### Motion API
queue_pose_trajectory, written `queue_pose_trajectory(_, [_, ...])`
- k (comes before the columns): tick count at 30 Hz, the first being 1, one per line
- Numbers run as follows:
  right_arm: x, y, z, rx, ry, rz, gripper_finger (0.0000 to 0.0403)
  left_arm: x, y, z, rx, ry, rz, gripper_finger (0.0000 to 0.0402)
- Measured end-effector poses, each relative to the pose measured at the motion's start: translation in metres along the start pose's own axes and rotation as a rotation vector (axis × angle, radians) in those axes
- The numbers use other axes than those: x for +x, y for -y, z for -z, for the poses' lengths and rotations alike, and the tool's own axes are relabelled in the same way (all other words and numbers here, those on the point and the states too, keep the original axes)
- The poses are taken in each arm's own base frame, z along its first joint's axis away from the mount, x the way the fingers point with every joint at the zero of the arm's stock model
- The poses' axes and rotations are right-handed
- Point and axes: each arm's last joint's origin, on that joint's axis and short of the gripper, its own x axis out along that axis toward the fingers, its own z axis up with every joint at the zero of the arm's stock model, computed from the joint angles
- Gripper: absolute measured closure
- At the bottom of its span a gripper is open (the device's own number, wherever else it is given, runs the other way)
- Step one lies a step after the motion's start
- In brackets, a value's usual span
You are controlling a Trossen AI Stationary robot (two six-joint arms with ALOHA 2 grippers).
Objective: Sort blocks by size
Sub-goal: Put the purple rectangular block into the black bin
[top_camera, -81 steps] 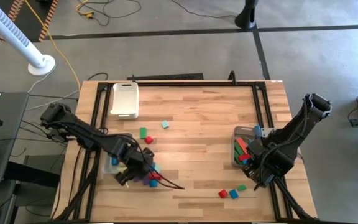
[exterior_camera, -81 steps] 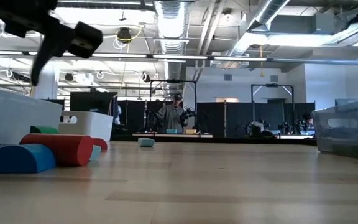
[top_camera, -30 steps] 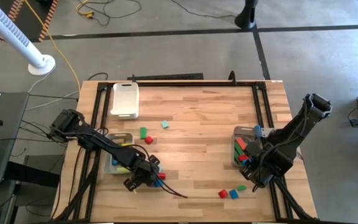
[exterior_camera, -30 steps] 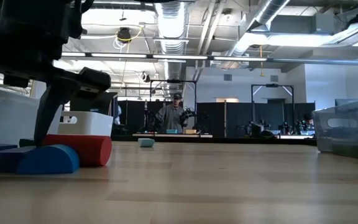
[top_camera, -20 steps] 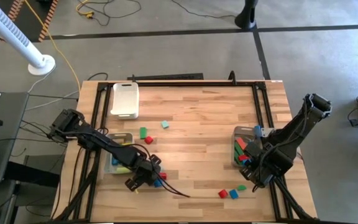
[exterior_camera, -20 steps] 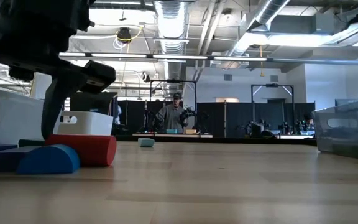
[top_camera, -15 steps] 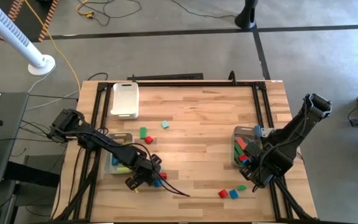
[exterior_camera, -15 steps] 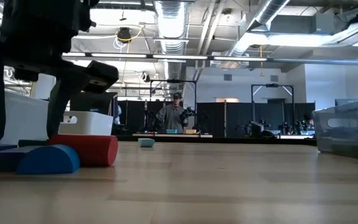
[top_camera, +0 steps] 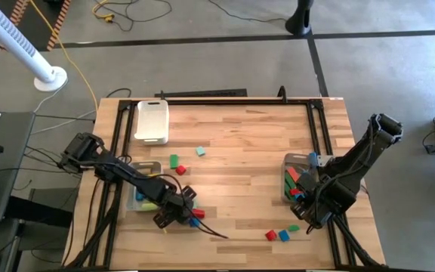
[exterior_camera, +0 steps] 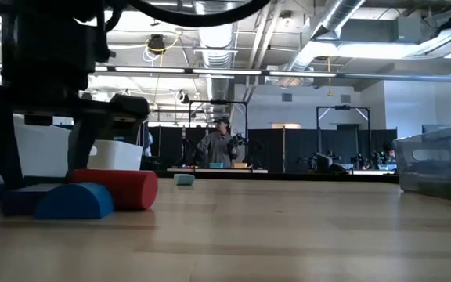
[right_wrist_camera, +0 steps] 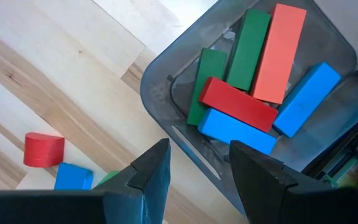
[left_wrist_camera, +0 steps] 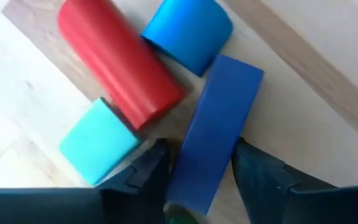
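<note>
Near the table's left front, the left gripper [left_wrist_camera: 197, 180] has come lower over the small heap of blocks than a moment ago, and its two dark fingers [left_wrist_camera: 148, 171] now straddle the long dark-blue rectangular bar [left_wrist_camera: 216, 130], one finger at each long side, narrower than before; whether they already press it I cannot tell. Near that bar lie a red wooden cylinder [left_wrist_camera: 120, 62], a blue half-round block [left_wrist_camera: 188, 31] and a teal cube [left_wrist_camera: 98, 140], all on the tabletop. In the low view the red cylinder [exterior_camera: 116, 188] and blue half-round [exterior_camera: 75, 201] sit slightly further right than earlier.

Behind the gripper, a clear plastic bin [top_camera: 136, 198] holds a yellow piece and others hidden by the arm. A white tray [top_camera: 151, 121] stands at the far left corner.

At the right edge, the right gripper [right_wrist_camera: 197, 171] hovers unchanged, fingers spread and holding nothing, above a grey-clear bin [right_wrist_camera: 166, 87] containing two green bars, a red bar, a salmon bar and two blue bars. A red half-round [right_wrist_camera: 43, 149] and a blue cube [right_wrist_camera: 73, 177] lie beside it on the wood.
</note>
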Motion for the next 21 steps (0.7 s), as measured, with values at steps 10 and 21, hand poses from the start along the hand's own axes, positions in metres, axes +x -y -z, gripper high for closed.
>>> queue_pose_trajectory(10, [0.000, -0.001, 0.000, 0.001, -0.001, -0.008, 0.0210, -0.004, -0.001, 0.003, -0.007, -0.060, 0.034, 0.0309])
queue_pose_trajectory(21, [-0.012, -0.013, -0.008, -0.073, 0.111, -0.119, 0.0210, -0.035, -0.034, -0.002, -0.065, -0.078, 0.022, 0.0309])
